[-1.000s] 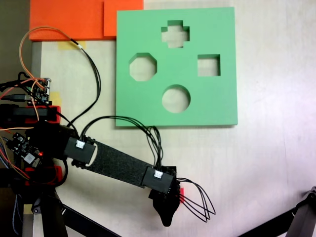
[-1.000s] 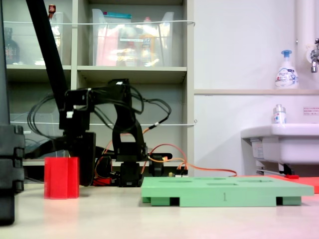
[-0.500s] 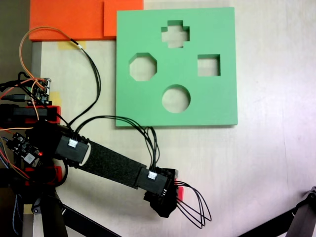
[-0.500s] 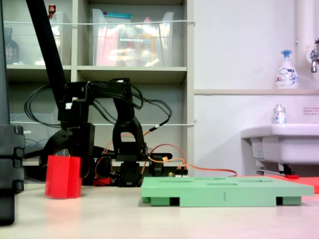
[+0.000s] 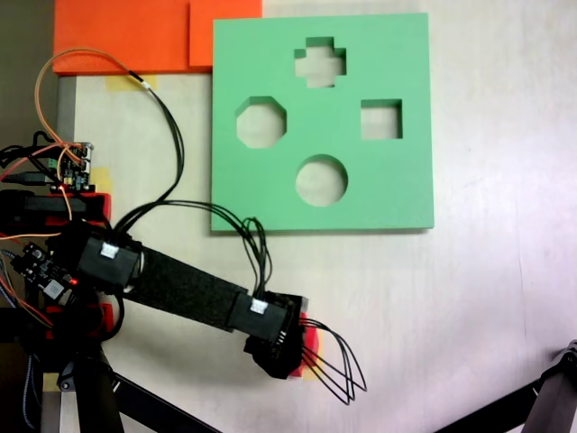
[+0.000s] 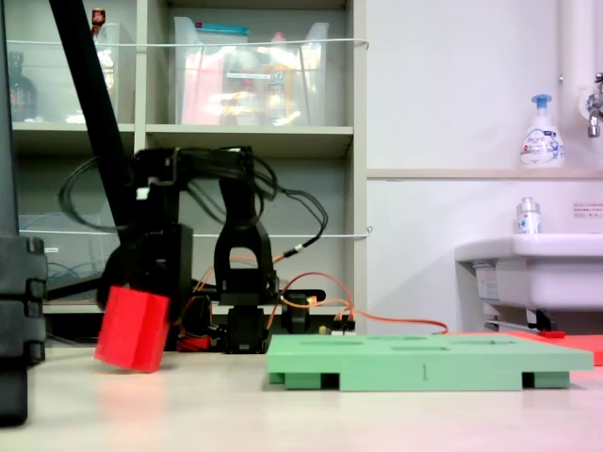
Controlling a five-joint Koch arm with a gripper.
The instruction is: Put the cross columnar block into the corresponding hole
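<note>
red block (image 6: 133,329) tilted in lowered hand (image 6: 141,297)

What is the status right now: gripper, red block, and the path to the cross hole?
Gripper shut on red block, block tilted, one corner near the table. Cross hole on green board empty. Nothing seen blocking the way.

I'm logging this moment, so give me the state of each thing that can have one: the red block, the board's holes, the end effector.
cross columnar block: tilted, mostly off the table, at the end effector.
end effector: over the block; shut on it.
corresponding hole: empty.
octagonal hole: empty.
square hole: empty.
round hole: empty.
green board: flat on the table.
</note>
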